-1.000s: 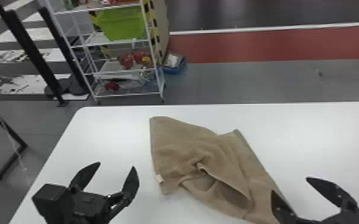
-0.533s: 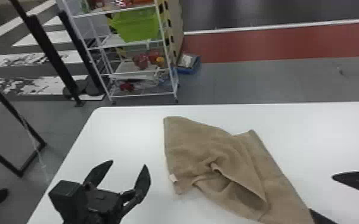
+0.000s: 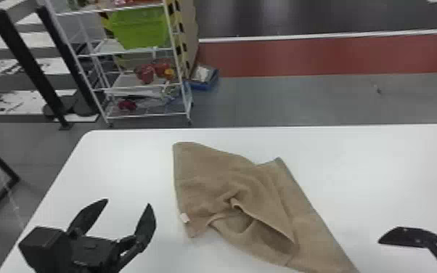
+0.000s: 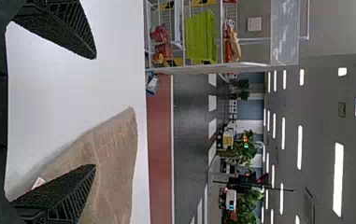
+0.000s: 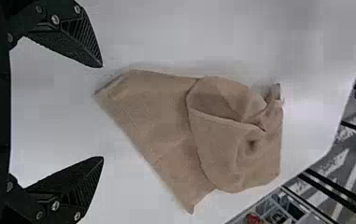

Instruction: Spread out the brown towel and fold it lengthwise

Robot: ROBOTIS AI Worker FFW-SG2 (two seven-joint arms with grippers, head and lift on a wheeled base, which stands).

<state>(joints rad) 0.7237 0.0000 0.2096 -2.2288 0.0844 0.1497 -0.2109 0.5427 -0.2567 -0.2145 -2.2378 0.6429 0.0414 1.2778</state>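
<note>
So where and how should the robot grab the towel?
Probably by the near right corner of the towel, the right gripper coming from the robot's right: that corner lies flat and sticks out, while the middle is bunched in folds.

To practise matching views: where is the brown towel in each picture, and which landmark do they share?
Head view: brown towel, rumpled, lower centre.
Left wrist view: towel partly behind one finger of the left end effector.
Right wrist view: towel central, beyond the right end effector.
Shared landmark: white table.
</note>
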